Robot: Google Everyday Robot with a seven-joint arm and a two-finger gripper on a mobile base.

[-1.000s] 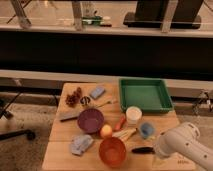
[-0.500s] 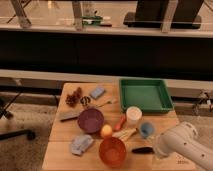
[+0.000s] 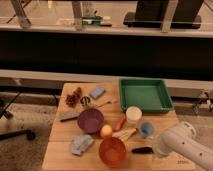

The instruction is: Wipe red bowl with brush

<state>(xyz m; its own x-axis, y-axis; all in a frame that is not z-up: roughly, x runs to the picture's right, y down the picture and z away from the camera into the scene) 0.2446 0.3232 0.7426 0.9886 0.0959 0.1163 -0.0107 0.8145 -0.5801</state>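
Observation:
The red bowl (image 3: 112, 151) stands upright at the front edge of the wooden table (image 3: 60, 135), in the middle. The black brush (image 3: 141, 149) lies flat on the table just right of the bowl, apart from it. My gripper (image 3: 155, 148) is at the brush's right end, at the tip of the white arm (image 3: 181, 143) that reaches in from the lower right. The gripper is open and is not holding the brush.
Behind the red bowl are a purple bowl (image 3: 90, 120), an orange ball (image 3: 106, 131), a cream oblong thing (image 3: 125, 134), a blue cup (image 3: 146, 130) and a white cup (image 3: 133, 115). A green tray (image 3: 145, 94) fills the back right. A blue-grey cloth (image 3: 81, 144) lies left of the bowl.

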